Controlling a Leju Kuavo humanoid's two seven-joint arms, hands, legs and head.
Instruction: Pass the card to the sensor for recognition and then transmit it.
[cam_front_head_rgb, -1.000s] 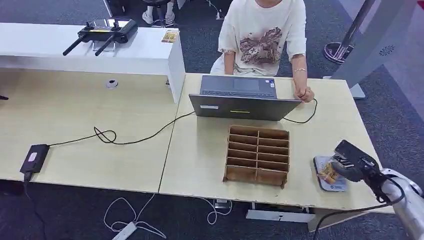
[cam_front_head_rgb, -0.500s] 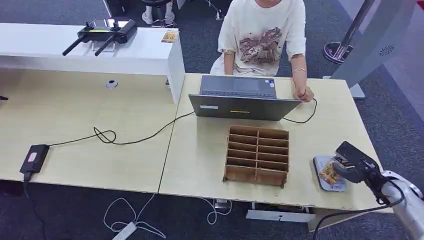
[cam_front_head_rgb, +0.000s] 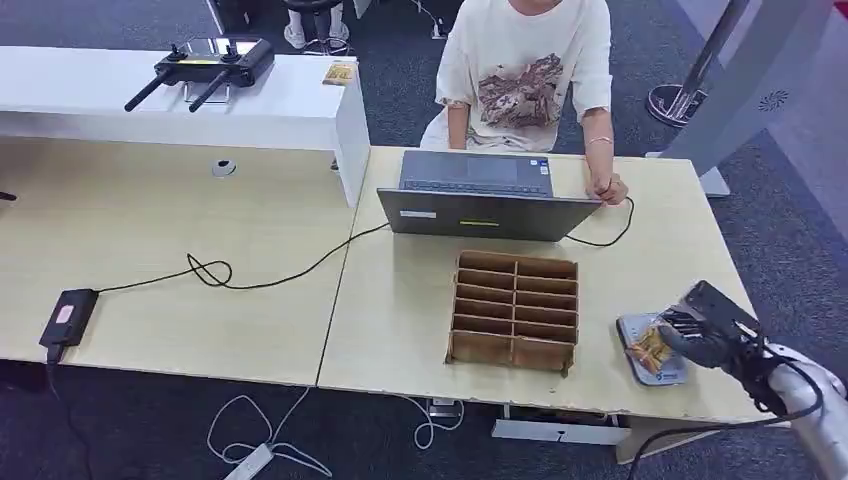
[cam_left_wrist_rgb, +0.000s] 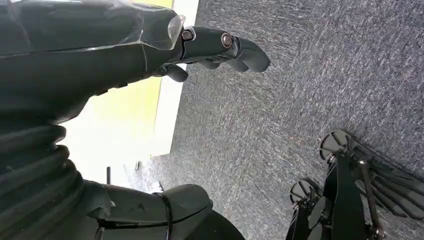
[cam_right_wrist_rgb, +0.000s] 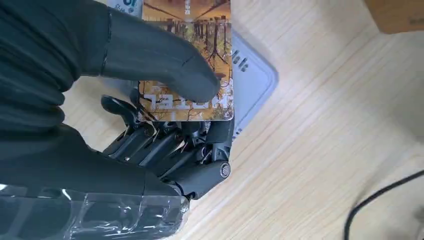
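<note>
The robot's right hand (cam_right_wrist_rgb: 165, 130), thumb pinning the card (cam_right_wrist_rgb: 192, 55) against its fingers (cam_right_wrist_rgb: 150, 145), should hold it flat and steady over the grey sensor (cam_right_wrist_rgb: 255, 80) on the bench (cam_right_wrist_rgb: 325, 125).

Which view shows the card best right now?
The right wrist view: the card is close and large, pinched by the right hand over the grey sensor. The head view shows it small.
</note>
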